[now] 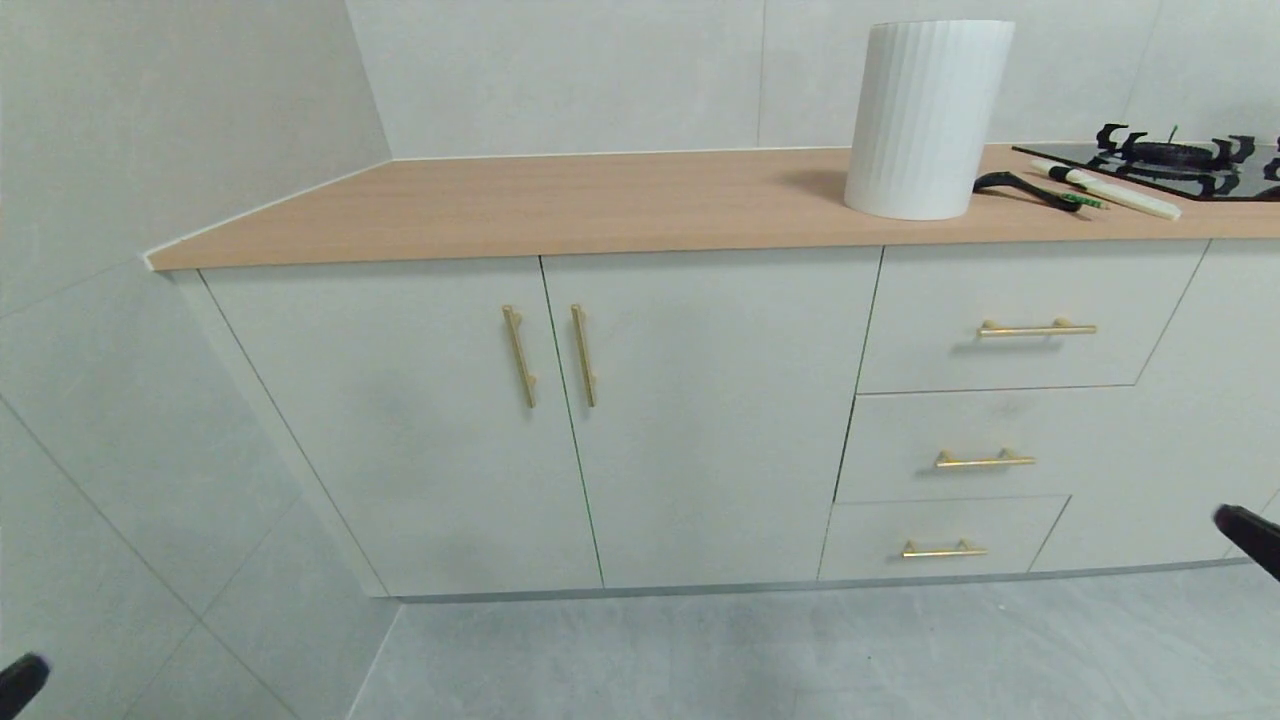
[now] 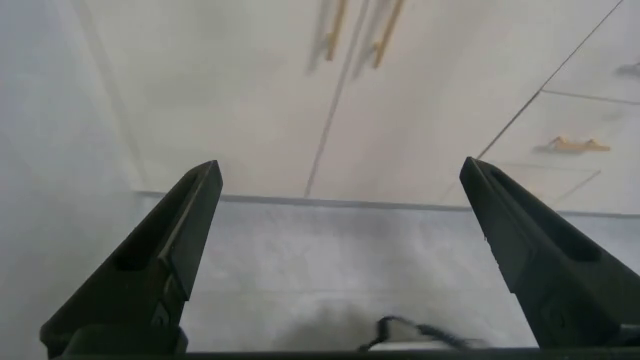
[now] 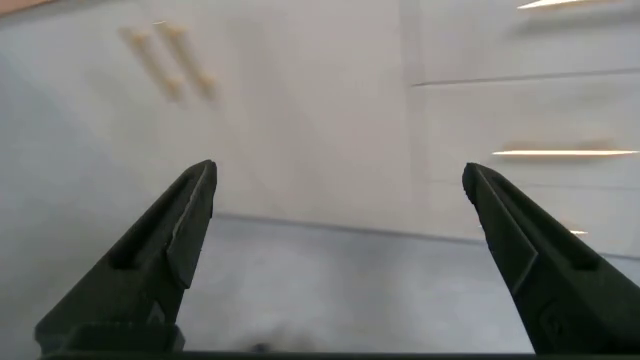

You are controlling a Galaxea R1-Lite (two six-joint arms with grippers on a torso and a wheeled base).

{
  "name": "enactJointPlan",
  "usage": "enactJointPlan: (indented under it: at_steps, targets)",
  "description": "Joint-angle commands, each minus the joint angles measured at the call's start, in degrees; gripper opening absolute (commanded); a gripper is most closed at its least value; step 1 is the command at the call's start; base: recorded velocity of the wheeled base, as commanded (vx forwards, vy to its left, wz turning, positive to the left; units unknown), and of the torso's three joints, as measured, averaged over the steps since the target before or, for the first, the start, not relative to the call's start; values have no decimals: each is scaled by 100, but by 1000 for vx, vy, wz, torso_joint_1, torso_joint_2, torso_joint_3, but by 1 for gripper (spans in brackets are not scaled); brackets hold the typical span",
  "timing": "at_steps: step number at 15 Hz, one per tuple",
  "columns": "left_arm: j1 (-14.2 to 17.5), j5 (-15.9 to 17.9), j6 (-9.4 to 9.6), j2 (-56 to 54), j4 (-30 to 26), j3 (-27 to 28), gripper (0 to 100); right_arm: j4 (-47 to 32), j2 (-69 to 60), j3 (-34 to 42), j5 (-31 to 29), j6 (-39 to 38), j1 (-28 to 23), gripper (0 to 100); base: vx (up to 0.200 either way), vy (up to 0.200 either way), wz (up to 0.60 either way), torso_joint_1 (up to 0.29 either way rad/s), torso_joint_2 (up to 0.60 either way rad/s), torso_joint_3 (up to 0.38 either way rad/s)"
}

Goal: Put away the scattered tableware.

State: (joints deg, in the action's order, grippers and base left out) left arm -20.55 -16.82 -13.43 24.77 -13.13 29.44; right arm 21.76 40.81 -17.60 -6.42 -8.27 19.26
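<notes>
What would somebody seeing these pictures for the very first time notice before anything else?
A tall white ribbed container stands out on the wooden countertop, with loose utensils lying between it and the black hob at the right. Below, gold handles mark the pale cabinet fronts. The left end effector and the right end effector hang open, low before those fronts.

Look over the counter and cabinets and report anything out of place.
A black-handled utensil and a long white utensil lie loose on the counter between the white ribbed container and the cooktop, not put away. Cabinet doors and drawers are all shut.
</notes>
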Motion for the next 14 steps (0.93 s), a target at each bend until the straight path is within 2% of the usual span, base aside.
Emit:
enactJointPlan:
  at_steps: [1,4,5,6,8,9,11,14]
  targets:
    - [719,74,403,-1625,-559,-61,100,-1086,-2139,240,-52,835,-1100,100,0,0,0,0,0,0]
    - [939,-128,473,-1915,-603,-26,100,-1983,-3308,240,10,1196,-1618,100,0,0,0,0,0,0]
    - [1009,-339,508,-1915,-586,27,100,-2378,-3783,301,-26,1398,-1742,100,0,0,0,0,0,0]
    - [1194,-348,535,-1915,-577,27,100,-2492,-4081,301,10,1424,-1917,100,0,0,0,0,0,0]
    - [1519,-445,588,-1915,-577,27,100,-2457,-4081,345,-175,1424,-1917,100,0,0,0,0,0,0]
    - [1792,-462,658,-2003,-577,9,100,-2440,-4081,354,-342,1424,-1926,100,0,0,0,0,0,0]
    - [2055,-172,1282,-2477,-603,-149,100,-2413,-4081,495,-403,1424,-1926,100,0,0,0,0,0,0]
    - [2055,-251,1308,-2477,-252,-905,100,-2123,-4081,1356,-377,1424,-1917,100,0,0,0,0,0,0]
